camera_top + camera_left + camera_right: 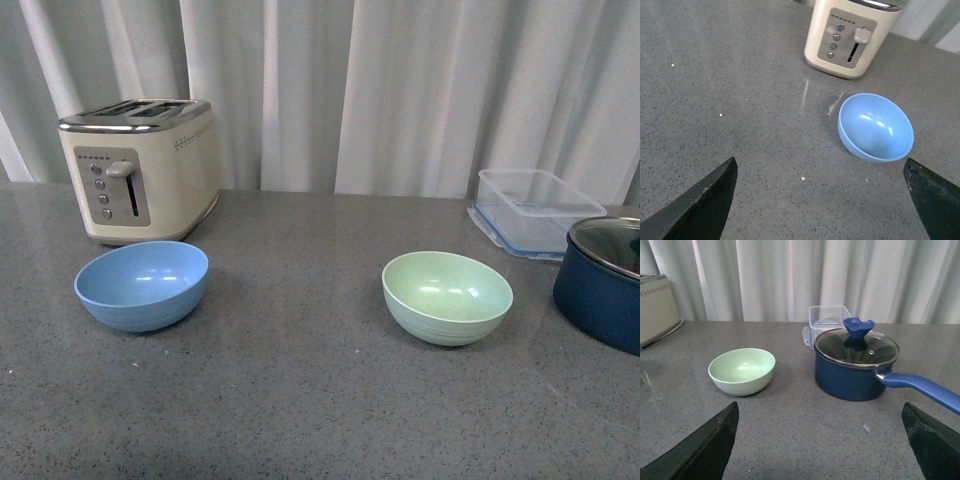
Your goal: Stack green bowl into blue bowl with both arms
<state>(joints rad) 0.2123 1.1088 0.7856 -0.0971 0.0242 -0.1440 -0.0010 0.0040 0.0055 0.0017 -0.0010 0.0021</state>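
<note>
The pale mint-green bowl (447, 296) stands upright and empty on the grey counter, right of centre in the front view. The light blue bowl (142, 285) stands upright and empty on the left, just in front of the toaster. Neither arm shows in the front view. My left gripper (820, 172) hangs open above bare counter, with the blue bowl (875, 126) a little beyond its fingertips and off to one side. Over the counter my right gripper (820, 412) is open too, and the green bowl (742, 371) sits ahead of it, apart from both fingers.
A cream toaster (140, 167) stands at the back left. A dark navy lidded pot (604, 280) with a long blue handle (920, 387) sits at the right edge, close to the green bowl. A clear plastic container (535, 212) stands behind it. White curtains hang behind the counter.
</note>
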